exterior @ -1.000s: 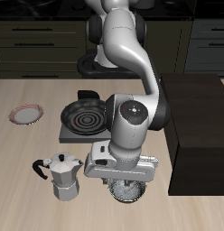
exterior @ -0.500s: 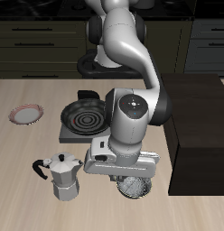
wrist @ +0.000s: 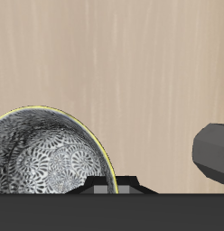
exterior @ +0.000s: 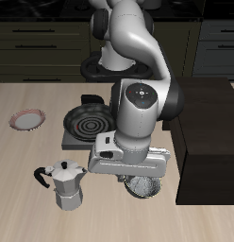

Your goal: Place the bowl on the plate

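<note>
The bowl [exterior: 145, 185] sits directly under the claw [exterior: 138, 176] near the front edge of the bench [exterior: 25, 203]; contact with the bench cannot be determined. Claw state: pinching the bowl rim. Beside it stands the moka pot [exterior: 64, 183]. Farther back: the frying pan [exterior: 88, 123], then the plate [exterior: 27, 118], well apart from the bowl.

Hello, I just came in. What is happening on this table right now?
A simulated robot arm hangs over the bowl near the table's front edge, its claw at the bowl's rim. The claw is shut, gripping the bowl. The plate sits far away, beyond the frying pan, with nothing on it. A moka pot stands beside the bowl.
</note>
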